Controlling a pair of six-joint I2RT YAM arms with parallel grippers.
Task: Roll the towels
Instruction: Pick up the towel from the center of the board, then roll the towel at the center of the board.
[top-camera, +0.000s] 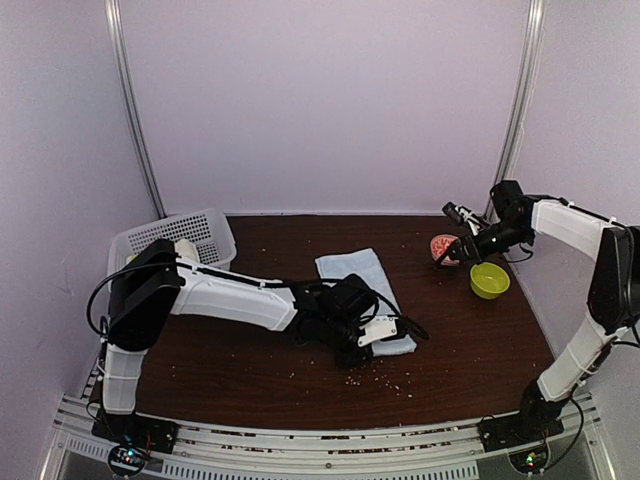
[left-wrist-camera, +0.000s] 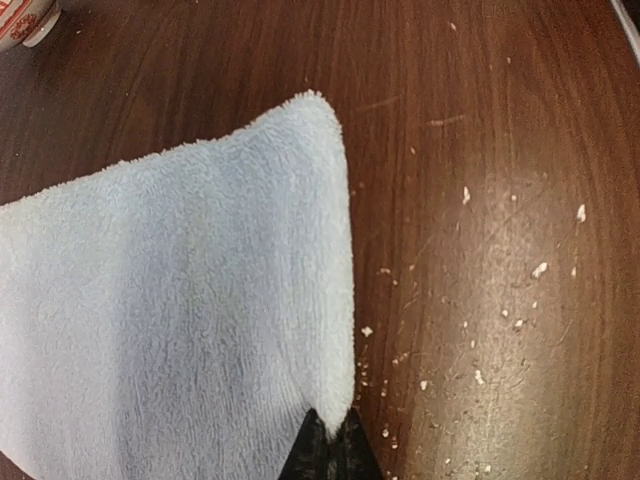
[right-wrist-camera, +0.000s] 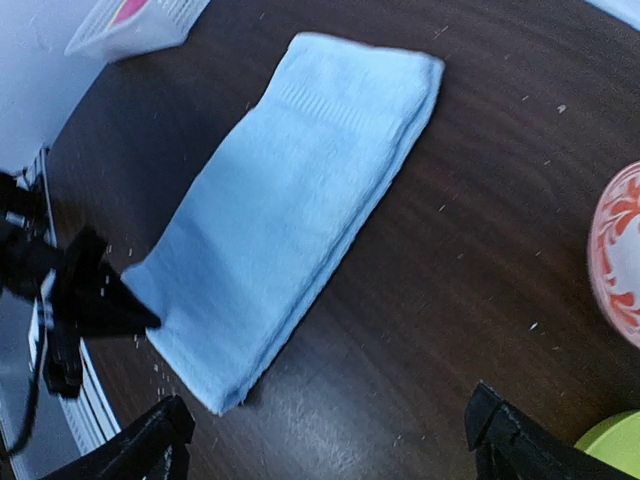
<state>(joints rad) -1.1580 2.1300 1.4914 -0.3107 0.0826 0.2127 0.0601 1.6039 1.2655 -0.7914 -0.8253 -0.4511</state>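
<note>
The left tool (left-wrist-camera: 328, 445) pinches only a corner of the towel (left-wrist-camera: 180, 300), so it may slip out. The right tool (right-wrist-camera: 325, 425) hangs released.

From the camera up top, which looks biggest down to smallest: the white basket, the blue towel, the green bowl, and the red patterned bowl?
1. The white basket and the blue towel look about alike. Both are partly covered, so neither ranks first.
2. The green bowl.
3. The red patterned bowl, which is partly hidden, so this is less sure.

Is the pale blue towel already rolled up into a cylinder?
No, the pale blue towel lies flat and unrolled on the dark wooden table.
</note>
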